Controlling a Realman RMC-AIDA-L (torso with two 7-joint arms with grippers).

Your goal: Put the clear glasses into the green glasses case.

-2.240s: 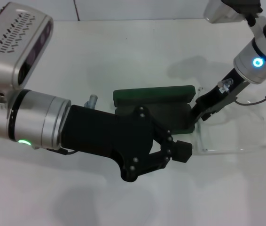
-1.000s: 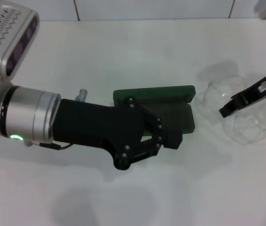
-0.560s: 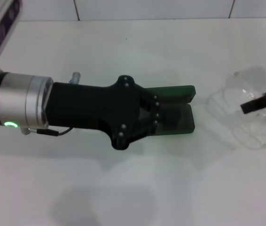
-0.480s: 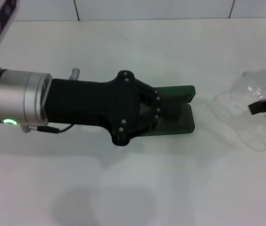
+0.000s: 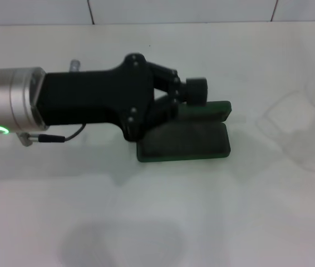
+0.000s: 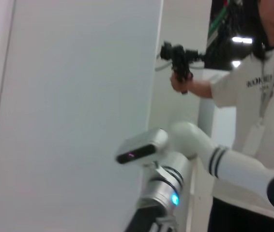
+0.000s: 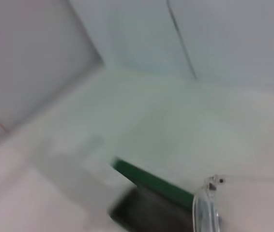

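One green glasses case (image 5: 185, 142), one clear glasses (image 5: 308, 139).

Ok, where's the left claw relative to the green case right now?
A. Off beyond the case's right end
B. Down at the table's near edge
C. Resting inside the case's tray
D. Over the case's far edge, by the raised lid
D: in the head view the left claw sits over the far edge of the green case, whose tray lies uncovered.

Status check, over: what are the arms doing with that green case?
Left end effector closed, above green glasses case. Case open, nothing in it. Clear glasses away to its right. Right end effector barely visible.
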